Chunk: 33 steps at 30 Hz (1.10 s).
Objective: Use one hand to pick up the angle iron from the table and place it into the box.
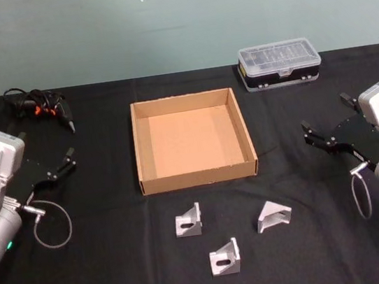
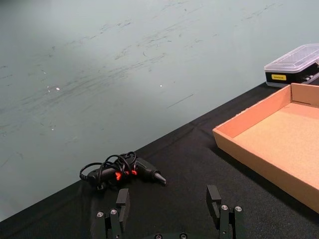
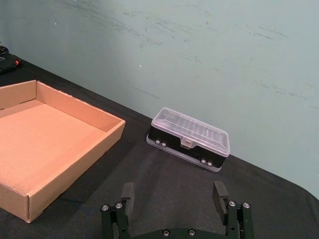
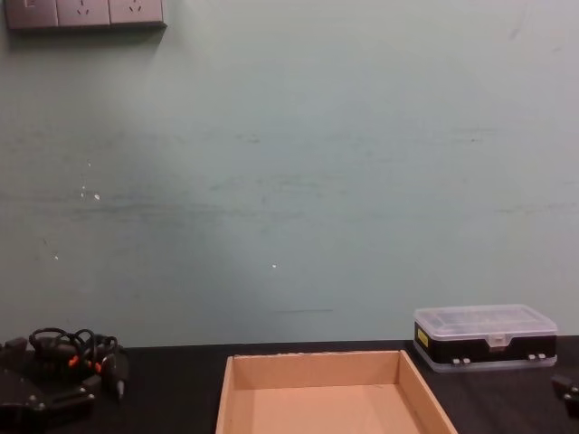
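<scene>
Three silver angle irons (image 1: 189, 221) (image 1: 273, 215) (image 1: 225, 258), one brown cardboard box (image 1: 198, 178), one clear-lidded plastic case (image 1: 279, 59) and one black corded tool (image 1: 49, 109) are counted.

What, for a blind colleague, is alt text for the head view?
Three angle irons lie on the table before an empty cardboard box, flanked by the left gripper and right gripper, both open. A plastic case and corded tool sit behind.

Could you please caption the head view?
Three angle irons lie before the empty box; left gripper and right gripper hover open.

Pale green wall (image 4: 298, 181), faint scuffs and white specks, grey socket plates (image 4: 86, 13) high at its left
</scene>
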{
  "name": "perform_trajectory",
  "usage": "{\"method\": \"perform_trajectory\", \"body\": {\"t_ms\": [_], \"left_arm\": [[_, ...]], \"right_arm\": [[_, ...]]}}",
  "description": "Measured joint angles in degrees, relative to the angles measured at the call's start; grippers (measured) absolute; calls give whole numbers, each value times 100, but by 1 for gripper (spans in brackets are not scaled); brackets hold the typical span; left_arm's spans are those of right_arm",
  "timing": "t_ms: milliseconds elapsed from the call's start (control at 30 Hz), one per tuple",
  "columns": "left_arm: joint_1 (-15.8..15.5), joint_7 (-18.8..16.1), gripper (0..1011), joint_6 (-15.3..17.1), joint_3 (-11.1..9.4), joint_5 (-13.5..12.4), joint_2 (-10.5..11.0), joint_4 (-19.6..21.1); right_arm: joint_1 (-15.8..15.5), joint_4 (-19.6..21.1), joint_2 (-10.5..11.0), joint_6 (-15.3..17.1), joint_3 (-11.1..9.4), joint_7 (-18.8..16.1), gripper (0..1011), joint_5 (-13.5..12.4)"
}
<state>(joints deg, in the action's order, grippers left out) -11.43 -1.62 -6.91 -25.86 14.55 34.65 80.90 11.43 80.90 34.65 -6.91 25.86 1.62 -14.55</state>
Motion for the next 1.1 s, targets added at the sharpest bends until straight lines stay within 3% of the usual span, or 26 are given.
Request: {"method": "perform_trajectory", "body": {"t_ms": [1100], "left_arm": [[0,0,1011,0,0,0,0,0]], "right_arm": [[0,0,0,0,0,0,1000,0]]}}
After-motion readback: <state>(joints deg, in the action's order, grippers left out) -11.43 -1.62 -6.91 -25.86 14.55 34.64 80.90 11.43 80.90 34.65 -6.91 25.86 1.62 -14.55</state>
